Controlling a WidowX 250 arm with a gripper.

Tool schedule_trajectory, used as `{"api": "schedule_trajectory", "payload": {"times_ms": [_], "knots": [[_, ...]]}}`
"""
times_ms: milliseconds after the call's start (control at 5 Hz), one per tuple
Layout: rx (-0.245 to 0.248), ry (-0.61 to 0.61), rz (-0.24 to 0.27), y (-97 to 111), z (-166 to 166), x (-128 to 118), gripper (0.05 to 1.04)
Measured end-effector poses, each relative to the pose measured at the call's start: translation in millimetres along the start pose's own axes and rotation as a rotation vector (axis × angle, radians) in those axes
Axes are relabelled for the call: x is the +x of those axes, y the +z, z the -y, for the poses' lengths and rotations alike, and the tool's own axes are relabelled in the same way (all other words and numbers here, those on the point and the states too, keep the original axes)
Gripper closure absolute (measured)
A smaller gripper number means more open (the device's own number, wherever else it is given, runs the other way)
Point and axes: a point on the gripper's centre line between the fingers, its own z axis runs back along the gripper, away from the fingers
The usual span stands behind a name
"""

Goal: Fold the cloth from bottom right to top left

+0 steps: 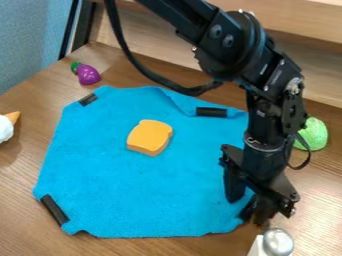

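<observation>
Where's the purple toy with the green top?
In the camera view, the purple toy sits at the upper left, on the table just past the top-left corner of the blue cloth.

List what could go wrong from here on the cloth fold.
- The orange bread-shaped toy sits on the blue cloth, so the fold could trap it or shove it along.
- The gripper is down at the cloth's bottom right, close to the silver-topped object; a sideways move might knock it.
- The cloth's top right edge is already creased, so the fold may come out uneven.
</observation>
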Motion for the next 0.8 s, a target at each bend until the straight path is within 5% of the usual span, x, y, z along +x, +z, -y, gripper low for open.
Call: {"api": "schedule_trajectory", "payload": {"times_ms": [400,600,800], "knots": [[-0.002,0.013,-0.007,1,-3,0,0.906],[-0.01,0.033,-0.011,12,-12,-1,1.008],[-0.008,0.118,0.067,45,-43,7,1.022]]}}
